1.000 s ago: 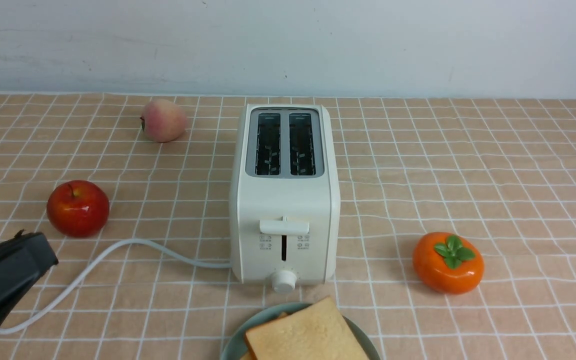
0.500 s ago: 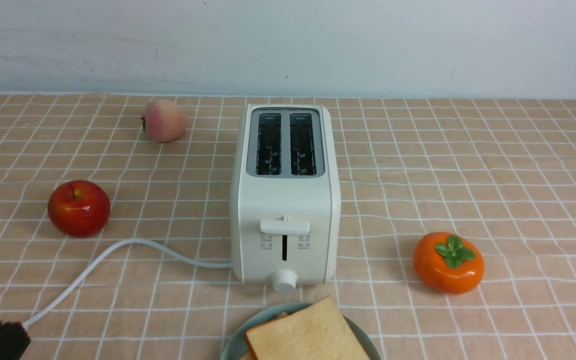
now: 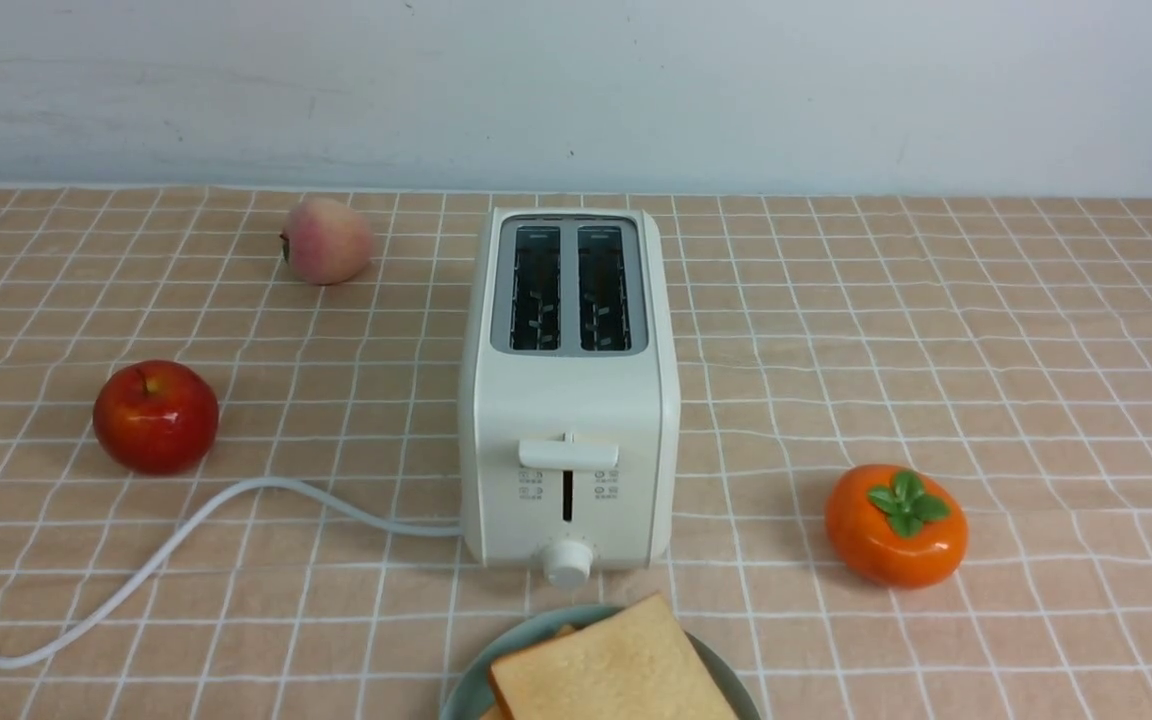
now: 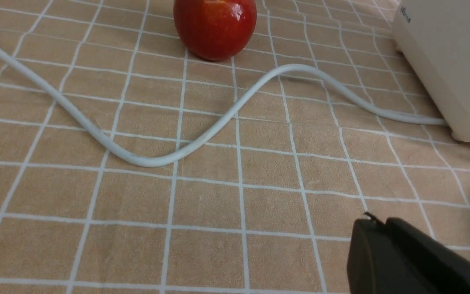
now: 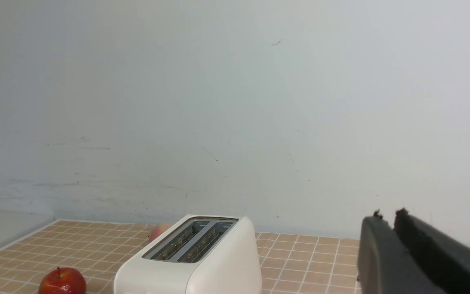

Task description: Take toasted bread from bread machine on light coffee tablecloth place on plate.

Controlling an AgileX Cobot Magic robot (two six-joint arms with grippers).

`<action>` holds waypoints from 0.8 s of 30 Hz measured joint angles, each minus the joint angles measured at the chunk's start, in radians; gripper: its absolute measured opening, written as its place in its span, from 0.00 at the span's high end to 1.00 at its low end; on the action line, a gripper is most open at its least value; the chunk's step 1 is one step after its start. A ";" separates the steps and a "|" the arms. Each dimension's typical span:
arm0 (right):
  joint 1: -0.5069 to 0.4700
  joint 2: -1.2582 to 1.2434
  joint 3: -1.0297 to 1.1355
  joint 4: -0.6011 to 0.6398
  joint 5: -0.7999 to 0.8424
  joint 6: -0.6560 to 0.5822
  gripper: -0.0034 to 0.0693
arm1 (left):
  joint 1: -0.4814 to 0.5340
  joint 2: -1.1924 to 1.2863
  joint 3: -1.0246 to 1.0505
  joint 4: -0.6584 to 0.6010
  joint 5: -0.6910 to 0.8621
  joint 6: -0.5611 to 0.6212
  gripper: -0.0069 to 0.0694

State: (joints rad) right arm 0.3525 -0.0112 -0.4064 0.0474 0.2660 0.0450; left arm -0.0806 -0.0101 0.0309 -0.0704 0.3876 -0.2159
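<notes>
The left arm has left the front view. The white wall [image 3: 576,90] backs the tan gridded tablecloth [image 3: 936,350]. The cream toaster [image 3: 568,400] stands empty; toast [image 3: 611,670] lies on the green plate [image 3: 471,690]. The left gripper [image 4: 375,222] and right gripper [image 5: 386,218] are pinched together, holding nothing.

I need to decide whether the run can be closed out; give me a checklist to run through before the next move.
1. Toaster slots empty: ok, both show bare wire guides.
2. Toast on the plate: ok; a second slice's corner peeks from under the top one.
3. Left gripper holding nothing: ok, jaws shut and empty.
4. Right gripper holding nothing: ok, jaws together.
5. Power cord clear of the grippers: ok.
6. Whole plate visible: cannot tell, cut off by the frame.
</notes>
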 joint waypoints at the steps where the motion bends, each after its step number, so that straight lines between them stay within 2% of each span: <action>1: 0.000 0.000 0.000 0.000 0.001 0.000 0.87 | 0.000 0.000 0.000 0.000 0.000 0.000 0.88; 24: 0.000 0.000 0.000 0.000 0.005 0.000 0.86 | 0.000 0.000 0.000 0.000 0.001 0.000 0.86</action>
State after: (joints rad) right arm 0.3525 -0.0112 -0.4064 0.0474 0.2708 0.0450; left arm -0.0806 -0.0101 0.0309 -0.0704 0.3885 -0.2159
